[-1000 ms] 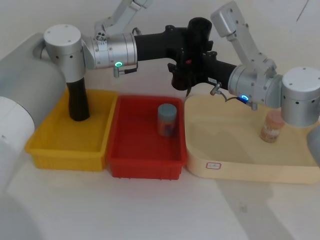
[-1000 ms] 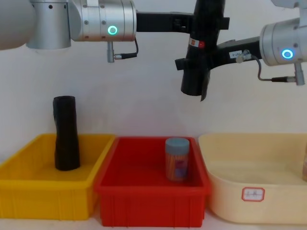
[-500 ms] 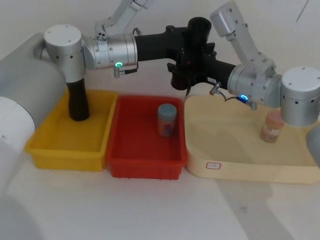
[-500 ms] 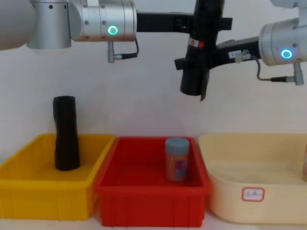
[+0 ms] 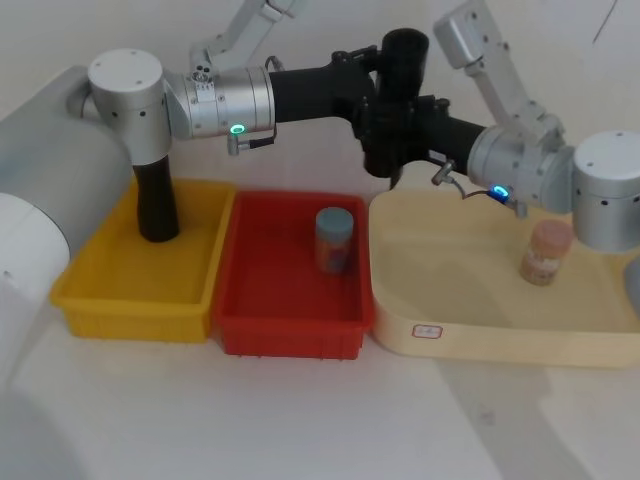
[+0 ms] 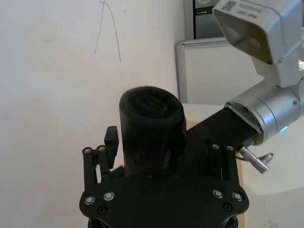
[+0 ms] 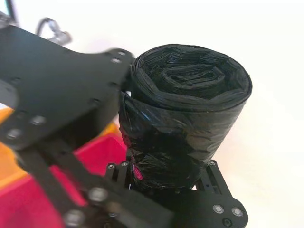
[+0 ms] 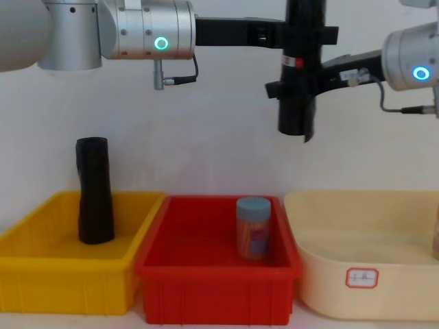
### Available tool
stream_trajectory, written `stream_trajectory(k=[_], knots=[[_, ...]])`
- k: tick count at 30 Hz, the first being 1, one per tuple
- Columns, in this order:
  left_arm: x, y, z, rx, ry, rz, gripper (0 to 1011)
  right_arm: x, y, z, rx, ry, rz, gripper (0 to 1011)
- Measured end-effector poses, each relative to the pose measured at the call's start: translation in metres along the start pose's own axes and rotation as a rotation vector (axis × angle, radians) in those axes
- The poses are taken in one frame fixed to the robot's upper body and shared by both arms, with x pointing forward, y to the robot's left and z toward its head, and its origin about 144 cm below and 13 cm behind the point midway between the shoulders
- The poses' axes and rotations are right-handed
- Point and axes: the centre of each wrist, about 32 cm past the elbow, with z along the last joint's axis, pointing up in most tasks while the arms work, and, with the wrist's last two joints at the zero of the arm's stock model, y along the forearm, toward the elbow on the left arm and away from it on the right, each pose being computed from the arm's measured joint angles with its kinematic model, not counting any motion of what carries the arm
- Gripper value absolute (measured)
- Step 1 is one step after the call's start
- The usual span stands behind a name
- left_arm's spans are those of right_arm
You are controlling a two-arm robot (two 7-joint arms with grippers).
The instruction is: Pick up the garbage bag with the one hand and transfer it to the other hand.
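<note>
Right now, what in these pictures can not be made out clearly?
- Chest view: whether the left gripper, at the top of the rolled black plastic garbage bag, bears it; black merges with black. The right gripper clamps it lower.
- Chest view: the bag's red-and-white sticker, too small to read.
- Chest view: the foot of the other black roll, behind the yellow bin's wall.
</note>
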Motion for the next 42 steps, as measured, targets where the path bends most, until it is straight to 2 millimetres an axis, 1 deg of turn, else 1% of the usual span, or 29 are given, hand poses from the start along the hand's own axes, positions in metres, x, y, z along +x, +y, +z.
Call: stream_trajectory(k=[1,2,9,21,23,25,26,29,31,32,33,36,38,42], knots=[[0.0,0.0,0.0,0.0,0.0,0.0,997,0.001,-0.002,0.0,-0.007,0.003,-0.015,570],[0.0,0.0,0.0,0.0,0.0,0.0,1001,0.001,-0.003,0.0,-0.011,0.005,-0.023,570],[0.0,0.0,0.0,0.0,0.0,0.001,1001,0.005,-0.013,0.0,-0.037,0.023,-0.093,570],[0.0,0.0,0.0,0.0,0.0,0.001,1001,0.016,-0.038,-0.003,-0.1,0.082,-0.253,570],[0.0,0.0,0.0,0.0,0.0,0.001,1001,0.019,-0.044,-0.003,-0.111,0.094,-0.287,623],[0.0,0.0,0.0,0.0,0.0,0.001,1001,0.021,-0.047,-0.004,-0.119,0.102,-0.307,655],[0.0,0.0,0.0,0.0,0.0,0.001,1001,0.023,-0.051,-0.004,-0.127,0.112,-0.329,716],[0.0,0.0,0.0,0.0,0.0,0.002,1001,0.026,-0.057,-0.005,-0.14,0.124,-0.359,784],[0.0,0.0,0.0,0.0,0.0,0.002,1001,0.03,-0.064,-0.005,-0.154,0.139,-0.395,859],[0.0,0.0,0.0,0.0,0.0,0.002,1002,0.031,-0.065,-0.005,-0.158,0.143,-0.403,875],[0.0,0.0,0.0,0.0,0.0,0.002,1001,0.032,-0.067,-0.005,-0.161,0.146,-0.41,923],[0.0,0.0,0.0,0.0,0.0,0.002,1001,0.034,-0.07,-0.006,-0.171,0.155,-0.428,949],[0.0,0.0,0.0,0.0,0.0,0.002,1001,0.036,-0.075,-0.006,-0.179,0.164,-0.449,1002],[0.0,0.0,0.0,0.0,0.0,0.002,1001,0.038,-0.079,-0.006,-0.188,0.173,-0.47,1002]])
